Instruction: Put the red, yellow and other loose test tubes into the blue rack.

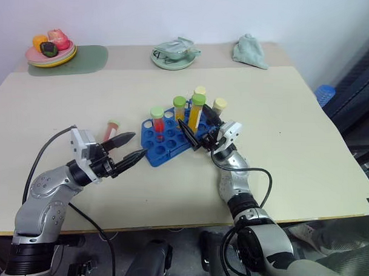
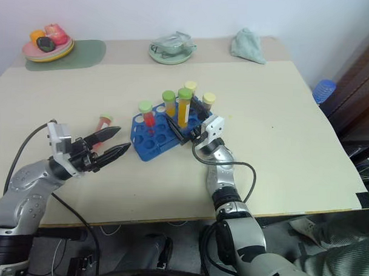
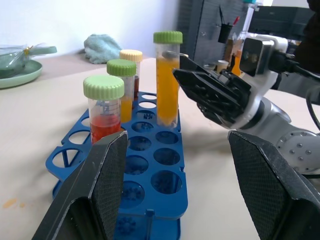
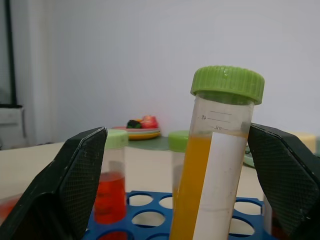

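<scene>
The blue rack (image 1: 170, 139) stands mid-table and holds several capped tubes. Among them are a short red tube (image 1: 157, 122) with a green cap and a tall yellow tube (image 1: 197, 112) with a green cap. My right gripper (image 1: 199, 127) is open, one finger on each side of the tall yellow tube, which stands on top of the rack, not down in a hole. Another red tube (image 1: 110, 130) lies loose on the table, left of the rack. My left gripper (image 1: 138, 144) hovers open and empty just left of the rack's near corner, close to that loose tube.
A plate of toy food (image 1: 51, 50) sits on a green mat (image 1: 84, 57) at the back left. A green dish (image 1: 174, 55) and a crumpled green cloth (image 1: 250, 50) lie along the back edge. A blue object (image 1: 324, 93) sits beyond the table's right edge.
</scene>
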Robot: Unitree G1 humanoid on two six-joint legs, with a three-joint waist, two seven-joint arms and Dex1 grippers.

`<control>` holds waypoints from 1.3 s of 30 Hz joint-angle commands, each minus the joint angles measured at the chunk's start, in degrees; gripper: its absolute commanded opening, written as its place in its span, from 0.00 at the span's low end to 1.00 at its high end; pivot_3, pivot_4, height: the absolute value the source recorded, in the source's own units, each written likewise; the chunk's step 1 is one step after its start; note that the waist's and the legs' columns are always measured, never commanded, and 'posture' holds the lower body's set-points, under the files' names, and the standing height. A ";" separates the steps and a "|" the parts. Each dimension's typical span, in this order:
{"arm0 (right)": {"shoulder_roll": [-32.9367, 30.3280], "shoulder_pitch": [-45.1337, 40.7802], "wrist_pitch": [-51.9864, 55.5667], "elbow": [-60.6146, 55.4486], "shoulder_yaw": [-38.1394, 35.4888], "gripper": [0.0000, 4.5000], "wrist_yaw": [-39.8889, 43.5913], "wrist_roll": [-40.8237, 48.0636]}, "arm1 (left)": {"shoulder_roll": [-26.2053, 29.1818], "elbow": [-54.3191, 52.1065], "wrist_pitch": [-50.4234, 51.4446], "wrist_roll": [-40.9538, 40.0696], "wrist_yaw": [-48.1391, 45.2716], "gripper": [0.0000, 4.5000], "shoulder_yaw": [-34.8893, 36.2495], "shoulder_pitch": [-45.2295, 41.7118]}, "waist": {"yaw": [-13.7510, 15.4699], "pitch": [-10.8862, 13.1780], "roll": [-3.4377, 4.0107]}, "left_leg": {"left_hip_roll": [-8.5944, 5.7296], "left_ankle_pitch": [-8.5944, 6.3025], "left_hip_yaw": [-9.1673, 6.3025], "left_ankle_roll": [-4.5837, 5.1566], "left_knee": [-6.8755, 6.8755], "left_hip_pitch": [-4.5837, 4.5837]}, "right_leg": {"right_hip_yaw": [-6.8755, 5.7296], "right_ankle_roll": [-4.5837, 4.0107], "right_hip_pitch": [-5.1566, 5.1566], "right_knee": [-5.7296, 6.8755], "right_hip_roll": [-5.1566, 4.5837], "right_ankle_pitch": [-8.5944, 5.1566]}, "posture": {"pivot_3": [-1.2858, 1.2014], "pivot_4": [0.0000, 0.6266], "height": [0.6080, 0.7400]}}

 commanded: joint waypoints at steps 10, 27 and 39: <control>-2.18 1.39 0.19 -1.36 -0.14 0.99 -0.60 -0.02 | -0.02 -2.60 0.47 -0.73 1.30 0.73 0.42 -0.07 | 0.07 0.00 0.00 | 0.00 0.00 0.00 0.00 0.00 -0.01 | 0.00 0.00 0.00 -0.01 0.00 0.00 | 0.52 0.24 1.00; -18.09 9.36 24.89 -41.54 4.77 0.99 -6.54 -0.21 | -8.77 -0.62 7.03 -5.92 28.79 0.73 10.24 -8.74 | 0.10 0.10 0.14 | 0.06 0.05 0.04 -0.09 0.04 -0.12 | 0.03 0.00 -0.15 0.04 -0.05 0.01 | 0.52 0.24 1.00; -44.92 4.39 82.46 -66.89 0.17 0.99 -5.92 20.93 | -4.59 -3.25 40.40 -7.61 59.79 0.73 12.64 -18.84 | 0.32 0.15 -0.01 | 0.08 0.02 0.03 -0.05 0.07 -0.18 | 0.03 0.01 -0.13 -0.04 -0.08 0.01 | 0.52 0.24 1.00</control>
